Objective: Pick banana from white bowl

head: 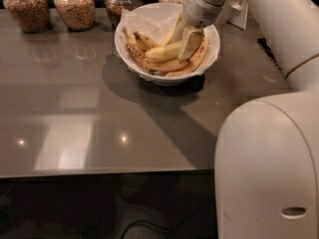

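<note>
The white bowl [130,54] lined with crumpled white paper stands on the grey table near its back edge. Several bananas lie in it. The plump, clean yellow banana [160,52] lies across the middle, above a thinner brown-spotted one [164,65]. My gripper [185,38] reaches down into the right half of the bowl from the upper right, at the right end of the plump banana. That end of the banana is hidden behind the gripper.
Several glass jars of grains [75,6] stand in a row along the back edge behind the bowl. My white arm [279,19] crosses the upper right. My white body [269,168] fills the lower right. The table's front edge [99,172] runs across below.
</note>
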{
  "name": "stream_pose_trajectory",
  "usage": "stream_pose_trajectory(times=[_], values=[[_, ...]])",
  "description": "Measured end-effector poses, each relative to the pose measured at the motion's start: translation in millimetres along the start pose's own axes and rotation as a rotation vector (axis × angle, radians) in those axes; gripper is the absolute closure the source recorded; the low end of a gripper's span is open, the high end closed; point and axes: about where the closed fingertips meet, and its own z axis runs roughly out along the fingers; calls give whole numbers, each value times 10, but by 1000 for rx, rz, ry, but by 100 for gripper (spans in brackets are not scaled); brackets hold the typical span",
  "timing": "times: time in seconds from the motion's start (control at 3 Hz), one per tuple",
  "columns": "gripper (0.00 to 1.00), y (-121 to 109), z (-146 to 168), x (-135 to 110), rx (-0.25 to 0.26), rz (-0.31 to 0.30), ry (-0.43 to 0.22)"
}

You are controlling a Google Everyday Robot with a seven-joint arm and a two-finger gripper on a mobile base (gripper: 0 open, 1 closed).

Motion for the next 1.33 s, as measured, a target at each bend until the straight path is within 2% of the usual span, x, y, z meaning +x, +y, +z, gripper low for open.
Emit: stream_pose_trajectory(times=[0.33,0.67,1.0,1.33], values=[[84,37,-17,38,-12,-6,18],[100,119,-60,57,-37,-30,53],[100,200,-246,43,-30,-41,64],[100,315,-534,10,4,-32,25]])
